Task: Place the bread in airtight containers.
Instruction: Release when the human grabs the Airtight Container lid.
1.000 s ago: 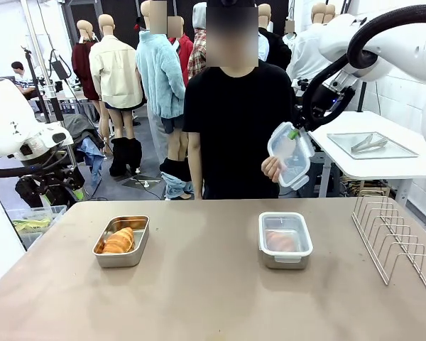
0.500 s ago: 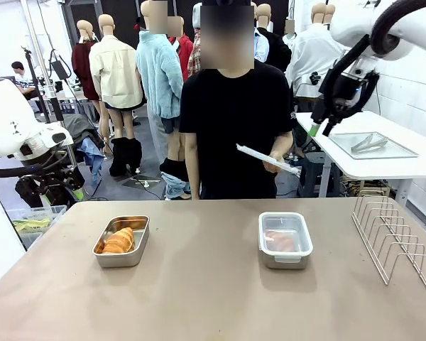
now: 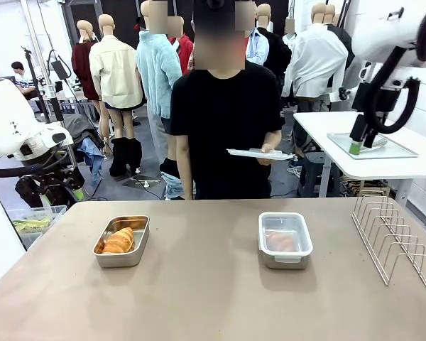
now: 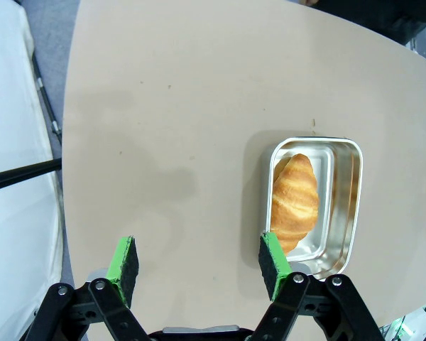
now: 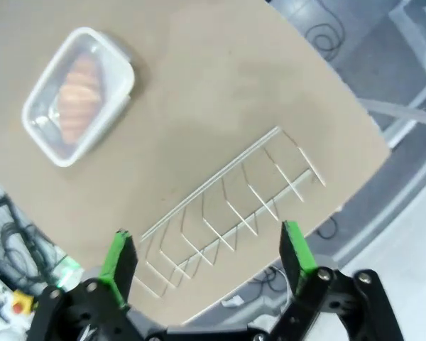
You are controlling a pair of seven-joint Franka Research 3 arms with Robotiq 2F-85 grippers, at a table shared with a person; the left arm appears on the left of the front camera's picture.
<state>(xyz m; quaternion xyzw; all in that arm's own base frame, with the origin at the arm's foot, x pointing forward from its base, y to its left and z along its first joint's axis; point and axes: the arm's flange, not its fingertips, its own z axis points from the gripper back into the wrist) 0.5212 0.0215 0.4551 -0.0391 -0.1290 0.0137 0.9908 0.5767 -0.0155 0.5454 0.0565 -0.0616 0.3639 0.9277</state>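
An open steel airtight container sits left of centre on the table with a golden croissant, the bread, lying in it. A second container stands right of centre with its clear lid on and a croissant dimly seen inside. The person's hand holds a loose clear lid flat at chest height. My right gripper hangs high at the right, open and empty. In its wrist view my left gripper is open above bare table, the open tin and croissant just beside one pad.
A wire rack stands at the table's right edge, below my right gripper in its wrist view, with the lidded container farther off. A white side table with a glass tray stands behind at the right.
My right gripper let go of the clear lid, opened wide and pulled back to the right. The person took the lid and turned it flat. The left arm has not moved.
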